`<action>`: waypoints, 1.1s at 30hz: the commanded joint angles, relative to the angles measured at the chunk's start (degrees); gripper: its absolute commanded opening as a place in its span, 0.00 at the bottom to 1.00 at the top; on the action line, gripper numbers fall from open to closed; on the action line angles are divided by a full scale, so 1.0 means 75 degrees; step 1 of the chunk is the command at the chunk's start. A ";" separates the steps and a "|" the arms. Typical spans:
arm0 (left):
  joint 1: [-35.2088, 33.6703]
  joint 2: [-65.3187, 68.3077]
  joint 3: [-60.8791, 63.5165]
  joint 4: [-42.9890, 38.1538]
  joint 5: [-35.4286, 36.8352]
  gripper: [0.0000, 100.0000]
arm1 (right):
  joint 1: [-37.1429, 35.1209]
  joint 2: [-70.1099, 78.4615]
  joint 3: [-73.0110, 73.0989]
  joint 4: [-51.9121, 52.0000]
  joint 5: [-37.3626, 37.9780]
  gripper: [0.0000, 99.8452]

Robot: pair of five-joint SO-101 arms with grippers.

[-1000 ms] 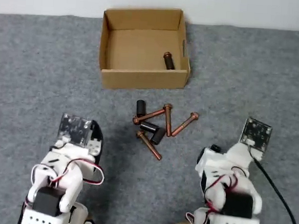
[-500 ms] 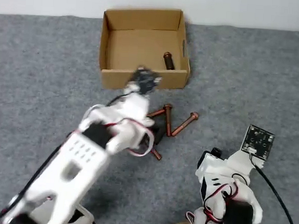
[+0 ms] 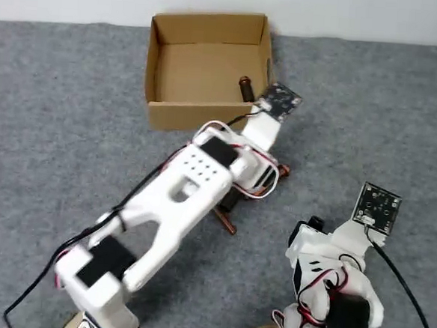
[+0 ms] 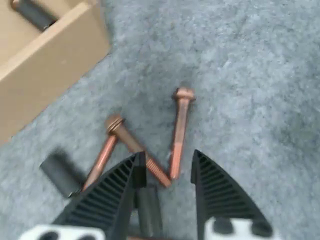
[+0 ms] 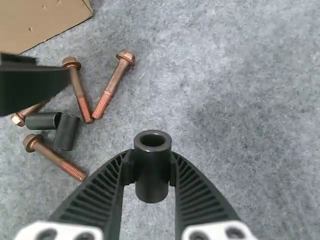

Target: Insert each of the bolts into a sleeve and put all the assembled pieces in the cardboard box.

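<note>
Copper bolts and black sleeves lie in a heap in front of the cardboard box (image 3: pixel 207 117). My left arm (image 3: pixel 203 170) stretches over the heap. Its gripper (image 4: pixel 167 161) is open just above the bolts, with one bolt (image 4: pixel 179 131) ahead of its fingers, a second bolt (image 4: pixel 135 150) crossing below them, and a black sleeve (image 4: pixel 149 210) between the jaws. Another sleeve (image 4: pixel 59 172) lies beside them. My right gripper (image 5: pixel 151 154) is shut on a black sleeve (image 5: pixel 151 167), held upright near the table's front right (image 3: pixel 314 219). One assembled piece (image 3: pixel 245 87) lies in the box.
The right wrist view has four bolts (image 5: pixel 115 82) and two sleeves (image 5: pixel 55 127) on the grey carpet, with the left gripper's black finger (image 5: pixel 30 85) over them. Open carpet lies to the right of the heap and left of the box.
My left arm has swung from its folded place at the front left out over the heap, then further right. The right arm has hardly moved and still holds its sleeve.
</note>
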 commanded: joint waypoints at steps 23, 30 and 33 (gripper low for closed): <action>0.0176 0.8053 -1.1434 0.4771 -0.0152 0.16 | 0.0041 0.0006 -0.0023 -0.0006 -0.0141 0.01; 0.0305 0.8615 -1.2454 0.5275 -0.0434 0.09 | 0.0041 0.0006 -0.0023 -0.0006 -0.0141 0.01; 0.0422 0.8615 -1.2454 0.5275 -0.0785 0.00 | 0.0041 0.0006 -0.0023 -0.0006 -0.0141 0.01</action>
